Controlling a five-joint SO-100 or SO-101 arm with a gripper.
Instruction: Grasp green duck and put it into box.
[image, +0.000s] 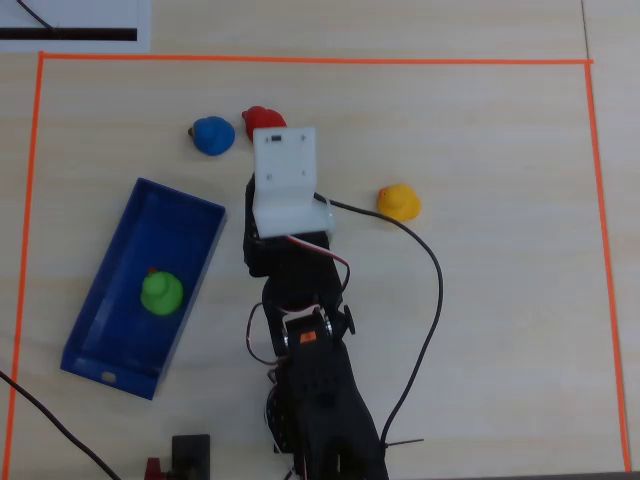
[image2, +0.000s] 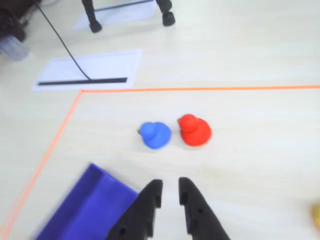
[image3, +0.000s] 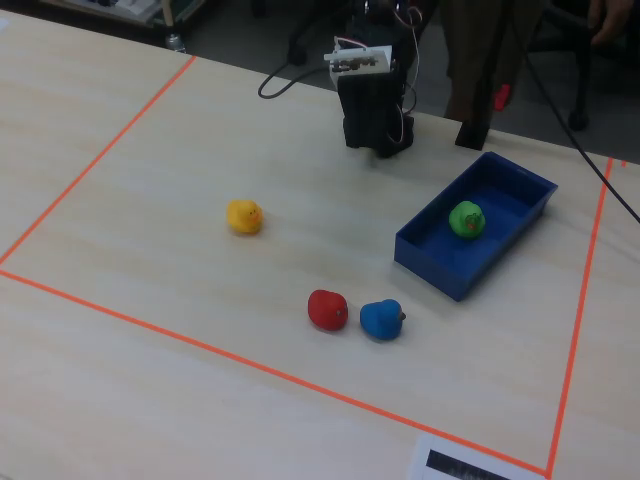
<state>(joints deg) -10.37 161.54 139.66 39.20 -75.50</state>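
Black fingers of our end effector (image2: 170, 192) hang barely parted and empty; green duck (image: 160, 292) sits boxed (image: 100, 362), and we are well above the blue duck (image2: 155, 135).

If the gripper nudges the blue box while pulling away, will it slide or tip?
Probably slide, not tip: the blue box is low, wide and sits flat on the table. It looks thin-walled and holds only the green duck, so likely light enough to shift with a slight push.
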